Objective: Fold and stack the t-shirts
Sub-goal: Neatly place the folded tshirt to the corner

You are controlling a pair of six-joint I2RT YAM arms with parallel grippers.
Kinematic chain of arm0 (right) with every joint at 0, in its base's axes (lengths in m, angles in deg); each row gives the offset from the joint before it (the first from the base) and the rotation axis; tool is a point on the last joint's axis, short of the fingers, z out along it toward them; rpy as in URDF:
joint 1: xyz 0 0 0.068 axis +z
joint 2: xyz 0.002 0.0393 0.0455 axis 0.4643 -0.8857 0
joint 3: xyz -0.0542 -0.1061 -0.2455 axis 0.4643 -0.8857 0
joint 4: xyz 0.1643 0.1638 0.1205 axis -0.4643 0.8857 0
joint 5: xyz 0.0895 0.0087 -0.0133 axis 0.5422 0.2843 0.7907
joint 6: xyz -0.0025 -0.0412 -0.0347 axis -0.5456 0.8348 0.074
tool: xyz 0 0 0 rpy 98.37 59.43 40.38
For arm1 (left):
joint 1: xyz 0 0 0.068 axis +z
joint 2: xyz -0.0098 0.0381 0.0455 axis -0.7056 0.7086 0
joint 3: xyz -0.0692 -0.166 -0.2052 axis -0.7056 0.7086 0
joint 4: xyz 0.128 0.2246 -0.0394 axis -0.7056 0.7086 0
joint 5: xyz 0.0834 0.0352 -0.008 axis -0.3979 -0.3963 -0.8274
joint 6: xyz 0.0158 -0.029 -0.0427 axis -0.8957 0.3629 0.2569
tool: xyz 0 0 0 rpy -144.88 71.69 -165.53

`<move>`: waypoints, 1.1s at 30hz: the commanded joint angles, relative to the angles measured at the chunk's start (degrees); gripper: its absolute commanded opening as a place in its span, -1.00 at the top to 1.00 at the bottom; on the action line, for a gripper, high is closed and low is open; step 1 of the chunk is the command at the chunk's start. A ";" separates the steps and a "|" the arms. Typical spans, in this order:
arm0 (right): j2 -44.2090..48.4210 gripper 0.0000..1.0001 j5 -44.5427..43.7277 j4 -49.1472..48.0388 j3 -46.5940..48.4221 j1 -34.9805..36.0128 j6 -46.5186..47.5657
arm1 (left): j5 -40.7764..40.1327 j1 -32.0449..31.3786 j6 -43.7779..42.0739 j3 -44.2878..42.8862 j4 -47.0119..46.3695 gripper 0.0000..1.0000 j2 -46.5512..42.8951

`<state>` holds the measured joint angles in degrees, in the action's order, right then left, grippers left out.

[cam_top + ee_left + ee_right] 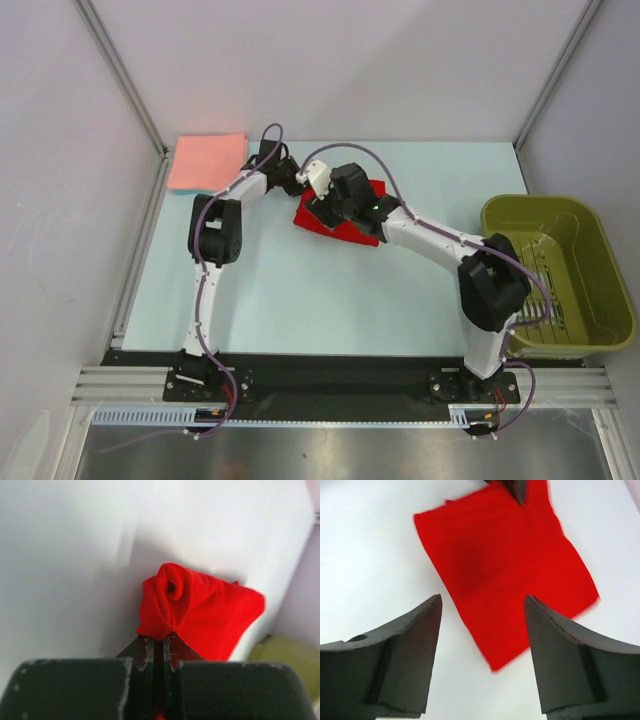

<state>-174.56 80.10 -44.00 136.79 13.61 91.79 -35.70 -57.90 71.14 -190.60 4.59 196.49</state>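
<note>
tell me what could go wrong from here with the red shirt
1. The left gripper is shut on just a bunched edge of the red t-shirt; pulling may let it slip out or drag the fold open.
2. The right gripper hangs open over the shirt, gripping nothing, so a one-sided lift could skew it.
3. Both grippers crowd the same spot over the shirt; they might bump.

A: State of the red t-shirt (352, 236)?
B: Folded to a rough square, middle of the table (300, 300), one corner bunched up.
A: And the salmon-pink t-shirt (207, 161)?
B: Folded flat, far-left corner, thin light-blue near edge.
</note>
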 commanded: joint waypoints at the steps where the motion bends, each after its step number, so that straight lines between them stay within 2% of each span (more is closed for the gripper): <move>1: 13.05 -0.45 -4.68 10.51 -0.28 -1.99 -13.72 | -7.81 -0.34 -12.73 -2.58 3.67 0.99 -8.72; 6: 27.22 -0.61 -7.76 13.79 -13.02 -3.04 -14.98 | -15.63 -1.05 -23.90 -8.72 15.53 0.99 -13.56; 8: 32.40 -0.61 -6.97 14.23 -16.10 -4.62 -16.55 | -20.02 -1.31 -29.08 -9.61 17.64 0.99 -14.79; 12: 37.16 -0.61 -4.52 14.40 -22.69 -5.59 -19.01 | -26.01 -1.22 -37.42 -10.84 19.32 0.99 -17.17; 20: 40.34 -0.61 -0.73 13.61 -29.12 -5.15 -21.40 | -35.76 -0.79 -47.64 -19.54 19.94 0.99 -15.68; 26: 39.02 -0.61 -0.73 16.25 -28.15 -5.68 -18.67 | -37.53 0.62 -50.63 -22.44 17.65 0.99 -16.64; 33: 36.65 -0.61 2.43 14.06 -28.86 -5.59 -21.13 | -39.46 1.06 -54.14 -24.03 16.86 0.99 -19.89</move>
<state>-136.93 80.47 -28.08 107.08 8.12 72.08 -73.06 -57.24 20.58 -210.97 24.53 182.55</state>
